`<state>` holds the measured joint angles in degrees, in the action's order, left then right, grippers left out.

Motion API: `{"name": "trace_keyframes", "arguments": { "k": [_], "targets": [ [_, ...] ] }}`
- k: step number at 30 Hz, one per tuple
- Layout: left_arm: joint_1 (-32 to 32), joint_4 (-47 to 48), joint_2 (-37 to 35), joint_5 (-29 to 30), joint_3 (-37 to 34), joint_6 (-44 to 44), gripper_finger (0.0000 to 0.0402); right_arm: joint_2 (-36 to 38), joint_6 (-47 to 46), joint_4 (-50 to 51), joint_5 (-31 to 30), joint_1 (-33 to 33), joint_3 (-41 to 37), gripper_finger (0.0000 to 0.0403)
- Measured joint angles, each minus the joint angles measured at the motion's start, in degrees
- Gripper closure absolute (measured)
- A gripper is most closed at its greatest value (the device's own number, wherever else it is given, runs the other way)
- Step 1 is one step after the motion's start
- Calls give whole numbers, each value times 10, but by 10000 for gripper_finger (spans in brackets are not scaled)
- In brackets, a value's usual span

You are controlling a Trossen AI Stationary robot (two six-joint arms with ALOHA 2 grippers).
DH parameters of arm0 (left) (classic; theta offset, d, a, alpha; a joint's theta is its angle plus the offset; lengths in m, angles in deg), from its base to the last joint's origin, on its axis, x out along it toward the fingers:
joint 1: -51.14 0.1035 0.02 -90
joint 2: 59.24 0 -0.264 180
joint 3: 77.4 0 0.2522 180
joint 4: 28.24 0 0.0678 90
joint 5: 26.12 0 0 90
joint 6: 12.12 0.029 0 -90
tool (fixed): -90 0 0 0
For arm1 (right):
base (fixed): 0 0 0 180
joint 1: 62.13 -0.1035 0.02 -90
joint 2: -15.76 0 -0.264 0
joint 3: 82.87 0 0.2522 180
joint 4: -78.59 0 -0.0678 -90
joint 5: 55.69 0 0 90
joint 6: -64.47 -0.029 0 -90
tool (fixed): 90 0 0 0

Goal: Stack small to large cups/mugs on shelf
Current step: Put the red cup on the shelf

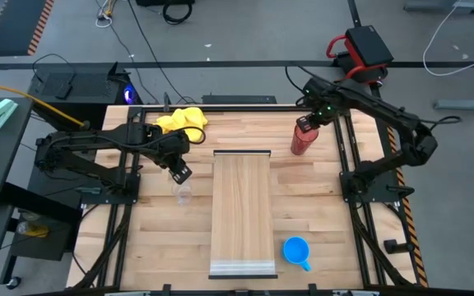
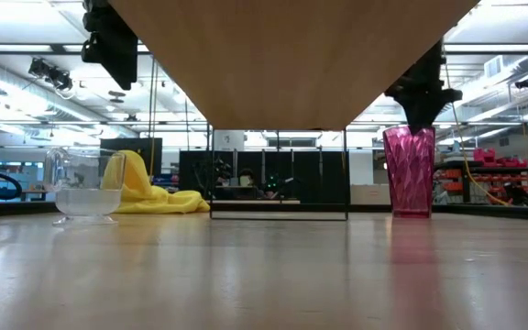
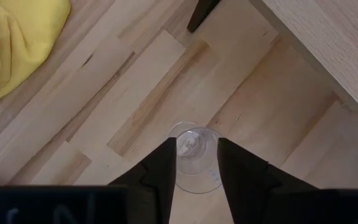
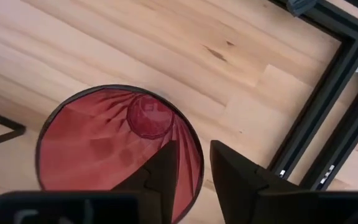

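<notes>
The small clear glass cup [image 1: 183, 194] stands upright on its base on the tabletop, left of the shelf board [image 1: 243, 215]. My left gripper [image 3: 197, 163] hangs well above it, open and empty, as the low view shows [image 2: 110, 41]. The dark red tumbler [image 1: 301, 141] stands upright on the table at the far right. My right gripper [image 4: 194, 163] is open at its rim, one finger over the inside and one outside, with a gap on both sides of the rim. The blue mug [image 1: 296, 251] stands near the shelf's near right corner.
A yellow cloth [image 1: 181, 120] lies at the table's far edge, left of the shelf. The shelf is raised on a thin black frame [image 2: 278, 213], so in the low view its underside [image 2: 291, 55] spans the top. Black frame rails [image 4: 328, 106] run along the table's right edge.
</notes>
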<state>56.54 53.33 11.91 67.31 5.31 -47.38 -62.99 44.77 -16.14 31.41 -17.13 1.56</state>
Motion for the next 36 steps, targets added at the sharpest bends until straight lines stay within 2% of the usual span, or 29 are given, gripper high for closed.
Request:
{"name": "trace_keyframes", "arguments": {
  "k": [13,18,26,32,36],
  "targets": [
    [0,0,0,0,0,0,279,-41,8,-5,-4,0,0,304],
    [0,0,0,0,0,0,278,-45,7,-6,-5,0,0,328],
    [0,0,0,0,0,0,282,-41,4,-8,-2,0,0,392],
    [0,0,0,0,0,1,289,-25,4,-1,-8,-6,-1,391],
    [0,0,0,3,0,1,288,12,4,66,-5,-27,25,395]
  ]
}}
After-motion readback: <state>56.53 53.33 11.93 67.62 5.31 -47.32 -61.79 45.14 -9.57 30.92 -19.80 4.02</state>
